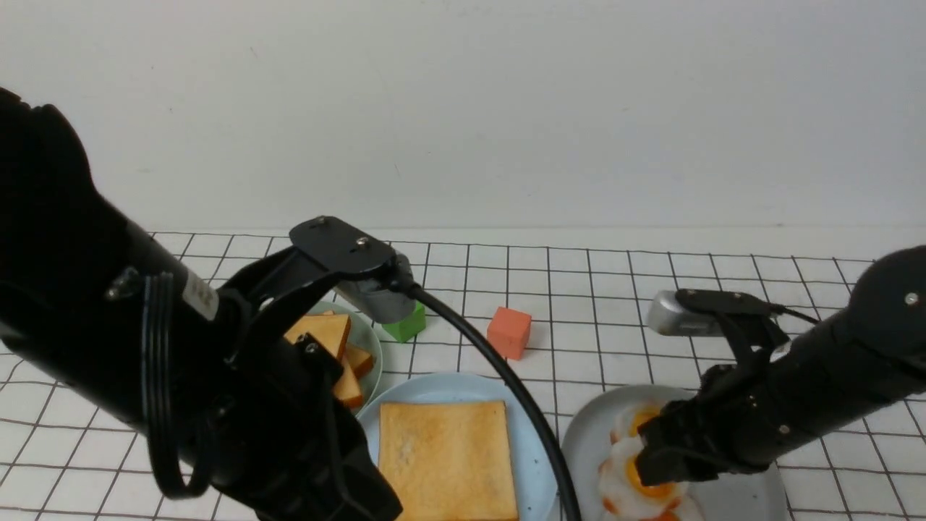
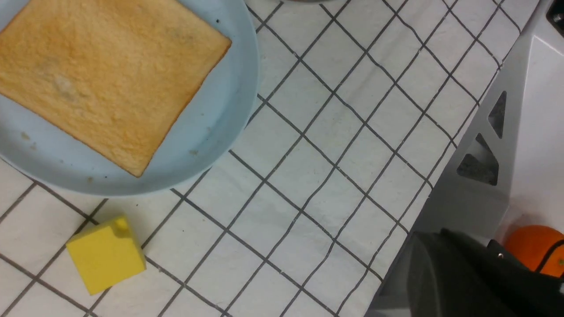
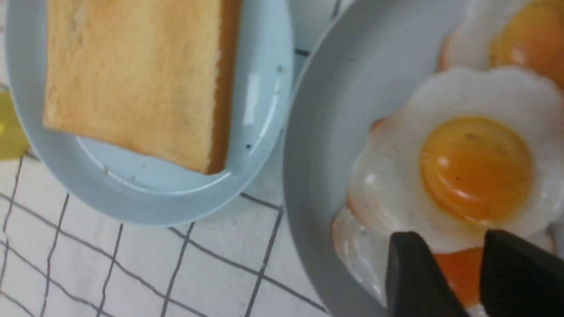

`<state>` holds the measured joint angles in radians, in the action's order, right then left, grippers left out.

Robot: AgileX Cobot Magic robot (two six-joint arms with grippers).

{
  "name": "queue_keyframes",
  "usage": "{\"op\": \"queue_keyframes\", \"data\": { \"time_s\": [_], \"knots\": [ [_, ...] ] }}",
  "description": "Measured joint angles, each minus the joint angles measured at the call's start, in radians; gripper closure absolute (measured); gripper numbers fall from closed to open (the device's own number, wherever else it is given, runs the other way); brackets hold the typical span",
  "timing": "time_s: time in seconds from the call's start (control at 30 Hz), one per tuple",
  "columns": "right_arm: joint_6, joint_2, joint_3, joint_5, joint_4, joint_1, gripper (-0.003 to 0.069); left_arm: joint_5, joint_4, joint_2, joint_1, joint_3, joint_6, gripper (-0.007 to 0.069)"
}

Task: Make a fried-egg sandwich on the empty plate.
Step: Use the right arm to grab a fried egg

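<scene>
One toast slice (image 1: 447, 459) lies on the light blue plate (image 1: 434, 388), no egg on it yet; the right jaws hang parted at the rim of a fried egg (image 3: 476, 171) on the grey plate (image 3: 335, 110) just beside; the left jaws are closed; next, I reckon, a clean pinch on that rim.

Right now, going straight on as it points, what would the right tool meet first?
Most likely the top fried egg on the grey plate: the right tool, open, hangs at its edge; depth unclear.
</scene>
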<state>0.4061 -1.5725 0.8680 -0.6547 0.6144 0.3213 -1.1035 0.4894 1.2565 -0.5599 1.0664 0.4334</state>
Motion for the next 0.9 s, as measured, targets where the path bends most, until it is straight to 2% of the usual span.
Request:
{"op": "queue_keyframes", "data": {
  "time_s": [0.03, 0.1, 0.2, 0.23, 0.37, 0.5, 0.63, 0.67, 0.7, 0.73, 0.83, 0.9],
  "knots": [
    [-0.038, 0.0, 0.034, -0.013, -0.042, 0.034, 0.0316, 0.0, 0.0, 0.0, 0.0, 0.0, -0.001, 0.0638],
    [-0.13, -0.002, 0.077, -0.028, -0.118, 0.081, 0.0282, 0.0, 0.0, 0.0, 0.0, 0.0, -0.002, 0.0638],
    [-0.327, -0.018, 0.143, -0.066, -0.24, 0.119, 0.0263, 0.0, 0.001, 0.0, 0.0, 0.0, -0.002, 0.0638],
    [-0.434, -0.031, 0.169, -0.081, -0.29, 0.121, 0.0259, -0.004, 0.001, 0.0, 0.0, 0.0, -0.002, 0.0638],
    [-0.618, -0.056, 0.189, -0.121, -0.366, 0.092, 0.0257, -0.024, 0.001, 0.0, 0.0, 0.0, -0.002, 0.0637],
    [-0.645, -0.061, 0.174, -0.16, -0.345, 0.025, 0.0261, -0.038, 0.001, 0.0, 0.0, 0.0, -0.002, 0.0636],
    [-0.63, -0.061, 0.096, -0.125, -0.236, -0.047, 0.0277, -0.038, 0.001, 0.0, 0.0, 0.0, -0.002, 0.0634],
    [-0.598, -0.061, 0.056, -0.101, -0.188, -0.063, 0.0282, -0.038, 0.001, 0.0, 0.0, 0.0, -0.002, 0.0634],
    [-0.517, -0.061, 0.027, -0.072, -0.138, -0.069, 0.0293, -0.038, 0.001, 0.0, 0.0, 0.0, -0.002, 0.0634],
    [-0.463, -0.061, 0.02, -0.061, -0.13, -0.069, 0.03, -0.038, 0.001, 0.0, 0.0, 0.0, -0.002, 0.0634],
    [-0.081, -0.061, 0.012, -0.042, -0.14, -0.043, 0.0336, -0.034, 0.001, 0.0, 0.0, 0.0, -0.002, 0.0634],
    [0.213, -0.061, 0.012, -0.067, -0.206, -0.022, 0.0368, -0.034, 0.001, 0.0, 0.0, 0.0, -0.002, 0.0634]
  ]
}}
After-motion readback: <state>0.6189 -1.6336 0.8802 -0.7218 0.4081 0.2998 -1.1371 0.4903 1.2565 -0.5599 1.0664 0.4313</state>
